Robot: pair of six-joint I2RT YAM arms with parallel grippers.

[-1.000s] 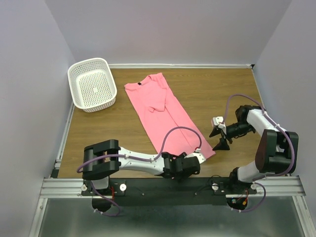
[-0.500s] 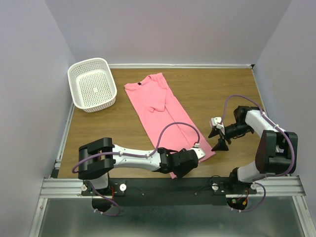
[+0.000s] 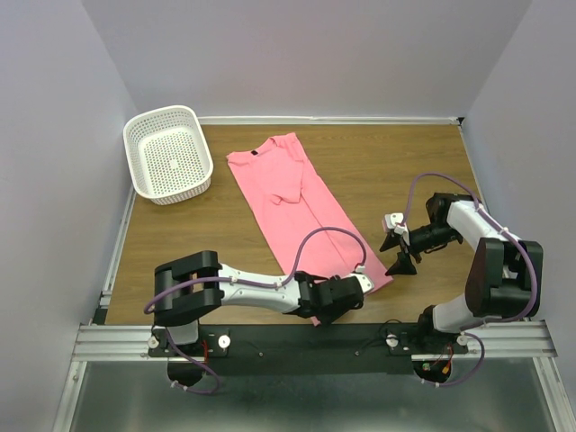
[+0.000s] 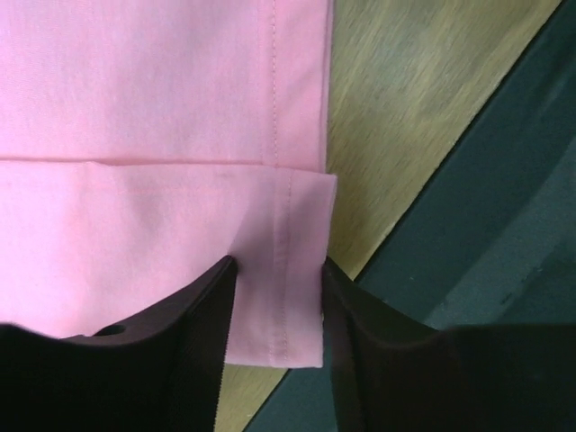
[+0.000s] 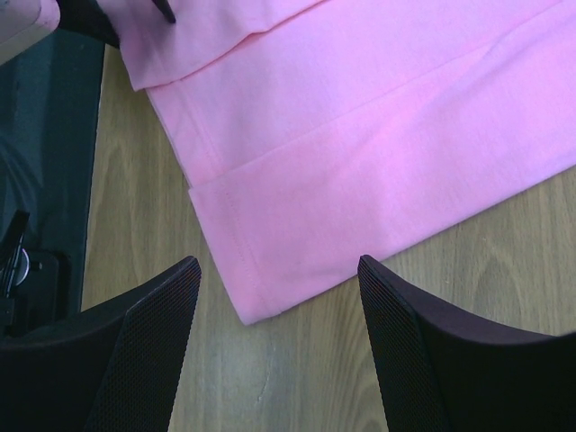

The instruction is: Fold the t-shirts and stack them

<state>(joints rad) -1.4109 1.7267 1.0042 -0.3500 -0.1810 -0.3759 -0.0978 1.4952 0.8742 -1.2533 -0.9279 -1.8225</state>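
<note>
Two jaws of the left gripper [image 4: 277,270] have narrowed around the hem corner of the pink t-shirt [image 3: 297,202] at the table's [image 3: 405,162] near edge, not yet clamped; the right gripper [image 5: 279,263] hangs open beside it. A fold likely begins soon.

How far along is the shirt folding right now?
Done: the pink t-shirt already lies folded lengthwise into a long strip, with a sleeve folded onto it. In hand: the left hand straddles its near hem corner, jaws apart, while the open right hand hovers near the other corner. Left: the crosswise folds; the strip lies at full length, not yet a compact stack.
</note>
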